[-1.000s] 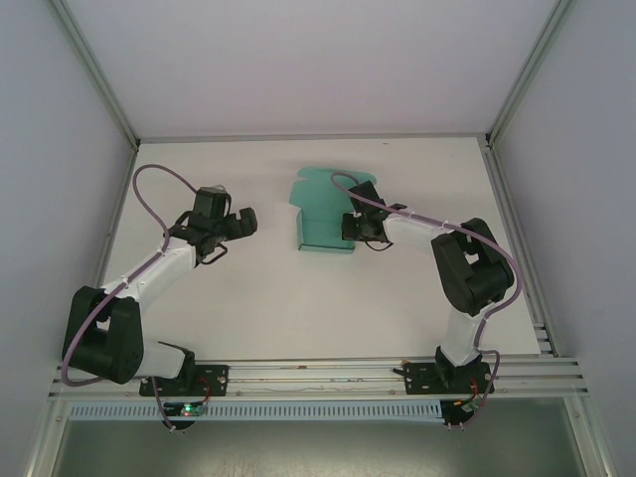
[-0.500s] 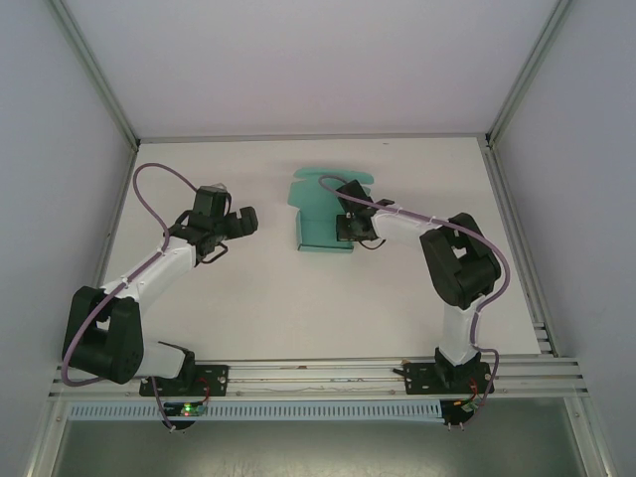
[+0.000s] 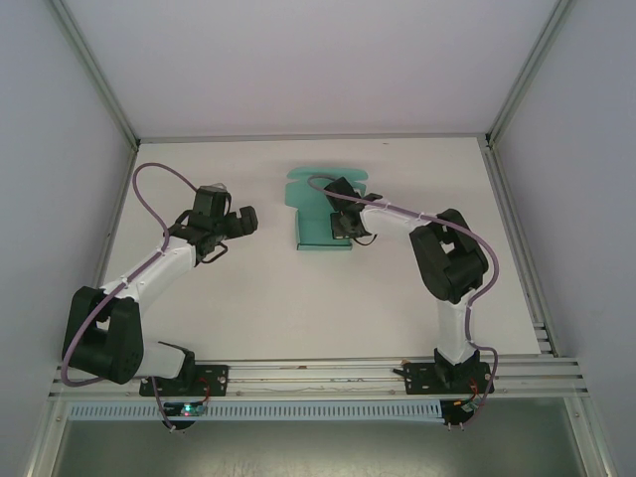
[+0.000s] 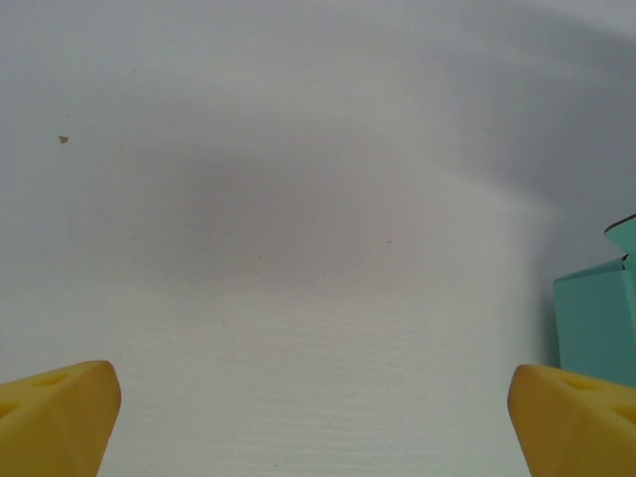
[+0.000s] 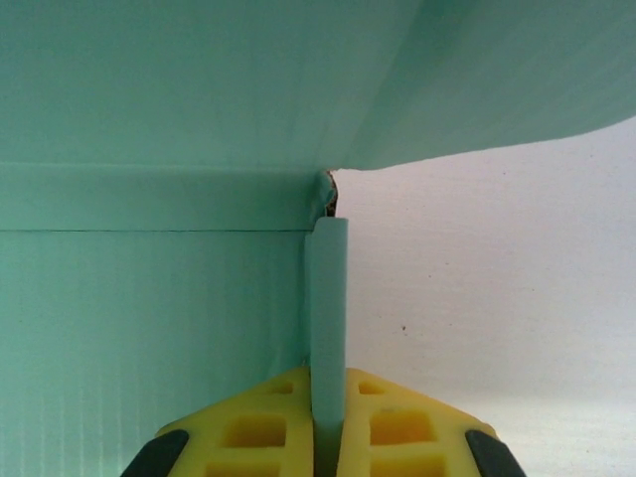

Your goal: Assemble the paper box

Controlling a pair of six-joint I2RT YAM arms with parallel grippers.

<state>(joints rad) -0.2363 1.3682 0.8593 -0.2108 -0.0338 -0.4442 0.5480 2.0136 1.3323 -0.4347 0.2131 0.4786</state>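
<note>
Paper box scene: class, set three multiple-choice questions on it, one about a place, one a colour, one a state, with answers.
1. Where is the paper box? A) at the near edge B) far middle of the table, at the right claw C) on the floor
2. Its colour? A) teal-green B) red C) white
3. The right claw is: A) wide open B) shut on a box wall C) shut on nothing
Answers: 1 B, the top view shows it there; 2 A, the card is teal; 3 B, yellow fingers pinch an upright wall.
</note>
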